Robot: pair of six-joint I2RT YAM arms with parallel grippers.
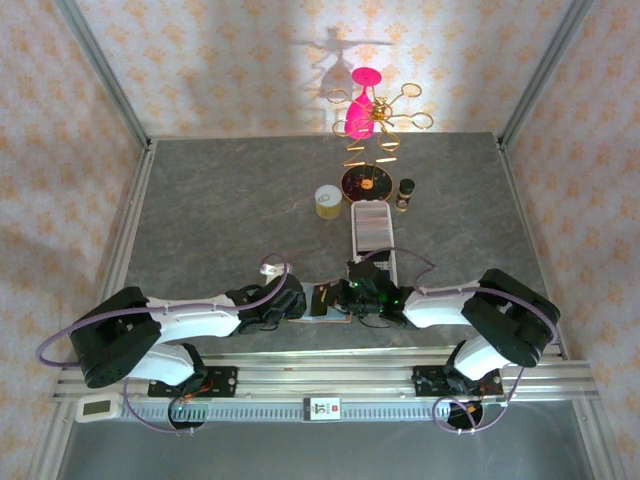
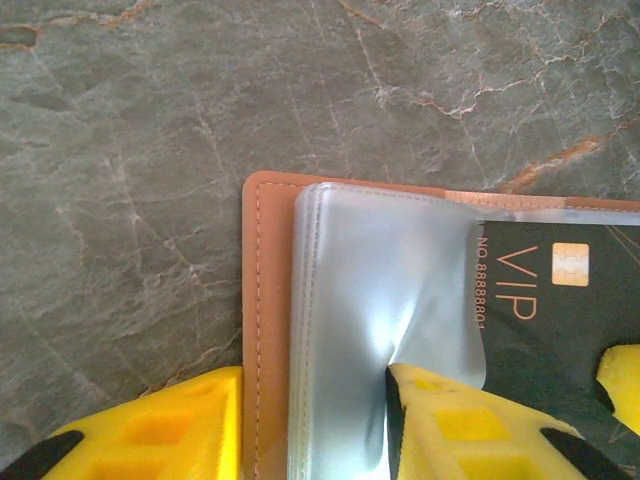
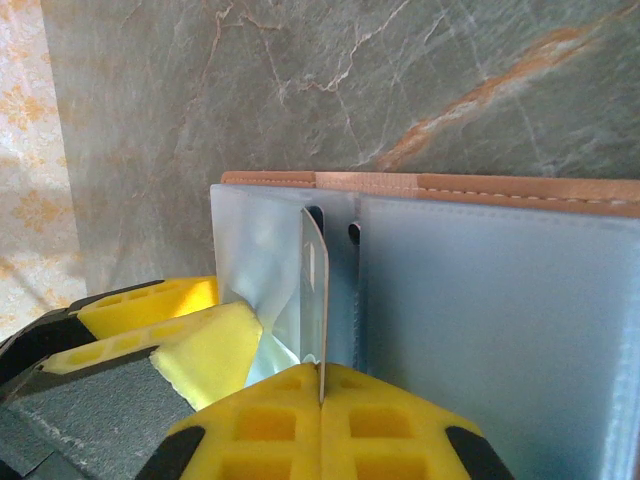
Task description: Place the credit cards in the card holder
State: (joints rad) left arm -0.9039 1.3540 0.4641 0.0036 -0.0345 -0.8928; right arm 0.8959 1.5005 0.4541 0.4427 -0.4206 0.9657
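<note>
The card holder [image 1: 326,300] lies open near the front edge of the table, between both grippers. Its tan leather edge [image 2: 262,330] and a stack of clear sleeves [image 2: 360,300] sit between the jaws of my left gripper [image 2: 315,388], which is part open, and the top sleeve puckers. A black credit card [image 2: 560,310] marked VIP has its left edge at that lifted sleeve. My right gripper [image 3: 322,378] is shut on the credit card [image 3: 316,290], seen edge-on, with its far end at the sleeve slots of the card holder [image 3: 480,188].
A long white tray [image 1: 372,228] lies just behind the grippers. Farther back stand a pale yellow roll [image 1: 327,201], a dark round dish [image 1: 364,182], a small dark bottle [image 1: 405,193] and a pink and gold stand [image 1: 365,110]. Grey stone tabletop [image 1: 220,210] spreads to the left.
</note>
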